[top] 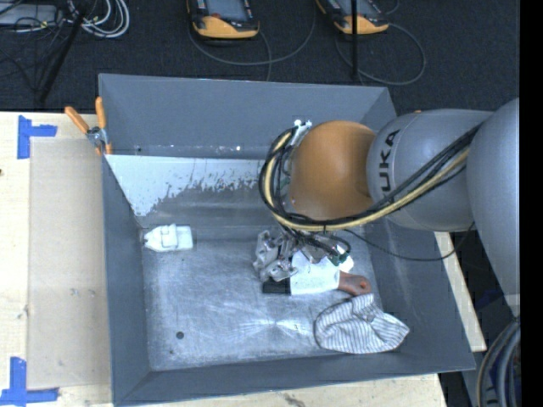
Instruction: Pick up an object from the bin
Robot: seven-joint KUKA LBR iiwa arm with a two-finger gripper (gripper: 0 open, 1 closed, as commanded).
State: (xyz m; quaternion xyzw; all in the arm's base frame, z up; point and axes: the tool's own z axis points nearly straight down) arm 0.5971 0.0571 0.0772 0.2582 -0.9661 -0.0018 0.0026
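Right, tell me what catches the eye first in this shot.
The arm's orange cover dominates, hanging over the middle of the bin, with the tool down beside a flat white packet on the floor. A crumpled striped cloth lies in the near right corner, and a small white block sits alone at the left.

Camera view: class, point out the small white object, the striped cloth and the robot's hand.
small white object (168, 239), camera view, its middle
striped cloth (361, 329), camera view, middle of its folds
hand (276, 263), camera view, its metal tip
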